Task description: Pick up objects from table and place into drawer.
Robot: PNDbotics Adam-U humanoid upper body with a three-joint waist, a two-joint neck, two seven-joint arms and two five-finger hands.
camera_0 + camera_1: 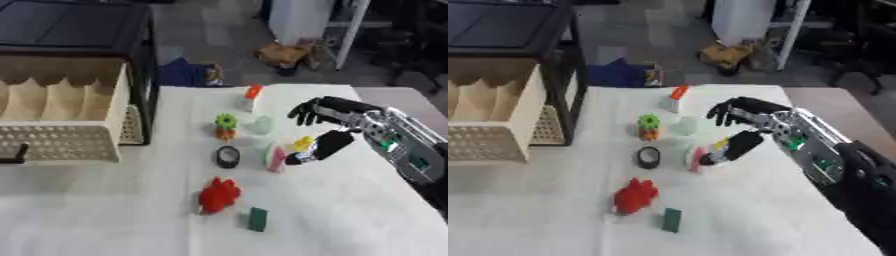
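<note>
Several small things lie in a loose column down the middle of the desk, whose top is covered with a smooth white sheet. In the left eye view, nearest the far edge stands a white piece with an orange top. Below it is a green cog-shaped disc on an orange base, with a pale, translucent lump just beside it. Next comes a black ring like a roll of tape, lying flat. Toward the near edge sits a red, spiky, soft-looking toy, and just beside it a dark green rectangular block. At the desk's left edge the drawer stands pulled open, cream-coloured, its front a perforated mesh and its inside split by scalloped dividers, under a black metal frame.

The right hand reaches in from the right edge, black with a silver wrist. Its fingers curve downward and the thumb points at a white and pink object with a yellow part; it does not grip that object, but whether it touches it cannot be told.

In the right eye view the same layout shows. The thumb tip appears right at the pink and white object, fingers arched above it, apart from the green cog. The left hand is not seen.
</note>
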